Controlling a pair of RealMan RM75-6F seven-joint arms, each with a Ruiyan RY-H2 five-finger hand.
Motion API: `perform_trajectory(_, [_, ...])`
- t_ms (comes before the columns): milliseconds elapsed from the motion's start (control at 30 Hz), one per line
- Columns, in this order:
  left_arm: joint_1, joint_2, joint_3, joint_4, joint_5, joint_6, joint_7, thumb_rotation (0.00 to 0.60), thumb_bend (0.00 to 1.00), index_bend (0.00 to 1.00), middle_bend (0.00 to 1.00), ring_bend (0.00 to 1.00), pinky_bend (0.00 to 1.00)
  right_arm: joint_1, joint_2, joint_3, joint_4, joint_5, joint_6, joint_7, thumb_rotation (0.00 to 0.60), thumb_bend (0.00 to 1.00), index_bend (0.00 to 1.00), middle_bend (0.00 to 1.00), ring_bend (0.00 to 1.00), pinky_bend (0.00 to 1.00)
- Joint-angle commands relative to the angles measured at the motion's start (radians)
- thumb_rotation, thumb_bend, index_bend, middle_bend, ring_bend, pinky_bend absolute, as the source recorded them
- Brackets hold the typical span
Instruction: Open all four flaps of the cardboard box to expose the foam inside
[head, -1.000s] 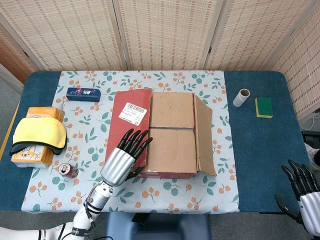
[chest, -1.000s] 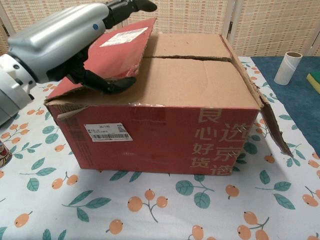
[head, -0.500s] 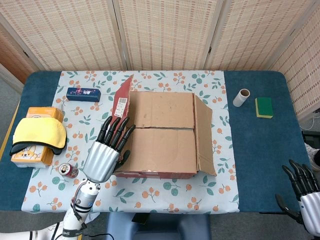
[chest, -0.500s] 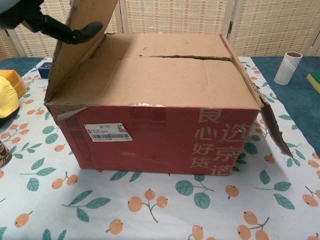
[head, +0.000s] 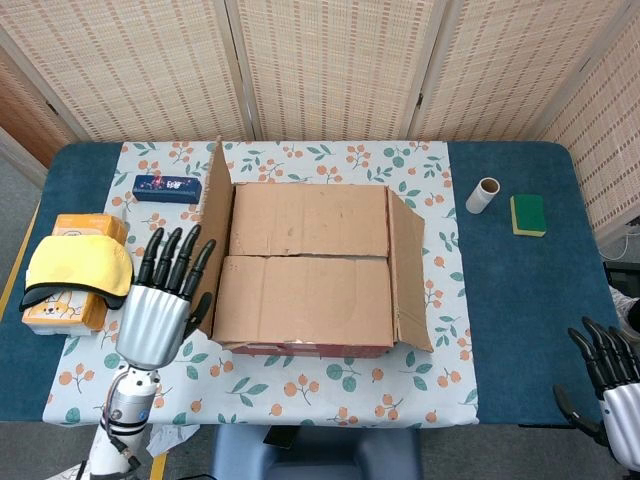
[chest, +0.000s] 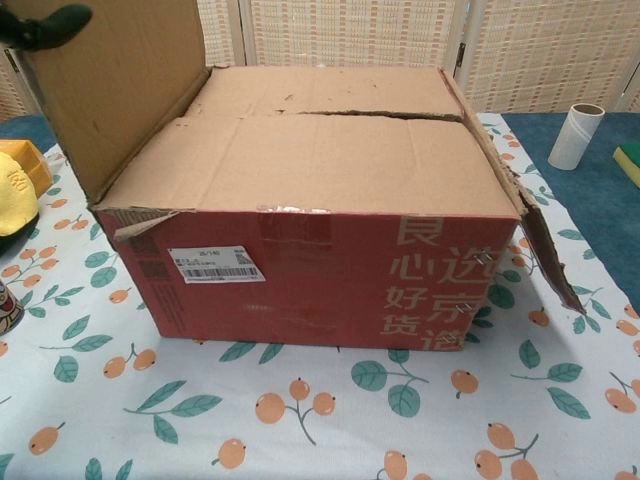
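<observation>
While upright: left flap (head: 212, 235), long axis near-far
Box (chest: 330, 280): inner flaps shut, contents hidden
Left hand (head: 160, 305): fingers spread, beside flap
Right hand (head: 610, 375): fingers apart, holding nothing

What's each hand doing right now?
Left hand: fingers spread, thumb against the raised left flap, not gripping it.
Right hand: open, holding nothing, at the table's near right corner.
</observation>
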Motion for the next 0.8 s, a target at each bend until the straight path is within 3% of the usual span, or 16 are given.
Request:
perform_trajectory(33, [0.052,0.068,0.006,0.006,-0.066,0.030,-0.009,0.600,0.41,0.00,0.00,0.00,0.00,-0.001,-0.005,0.001,0.002,-0.003,0.002,-0.009,0.600,0.43,0.00,0.00,0.00,0.00])
perform_trajectory(200, [0.110,0.161,0.016,0.038,-0.135,0.039,-0.160,0.600,0.41,0.00,0.00,0.00,0.00,0.013,-0.010,0.008,-0.007,0.020,-0.037,-0.027,0.600,0.43,0.00,0.00,0.00,0.00])
perform_trajectory(367, [0.147,0.259,0.046,0.038,-0.189,-0.017,-0.375,0.600,0.41,0.00,0.00,0.00,0.00,0.036,-0.019,0.023,-0.015,0.042,-0.077,-0.040,0.600,0.43,0.00,0.00,0.00,0.00])
perform_trajectory(533, [0.198,0.404,0.157,0.002,-0.210,-0.128,-0.542,0.600,0.41,0.00,0.00,0.00,0.01,0.096,-0.032,0.026,0.028,-0.013,-0.122,-0.014,0.600,0.43,0.00,0.00,0.00,0.00])
perform_trajectory(800, [0.292,0.346,0.229,0.213,-0.023,0.013,-0.712,0.600,0.41,0.00,0.00,0.00,0.00,0.193,0.084,0.066,-0.133,-0.013,-0.234,-0.096,0.600,0.43,0.00,0.00,0.00,0.00])
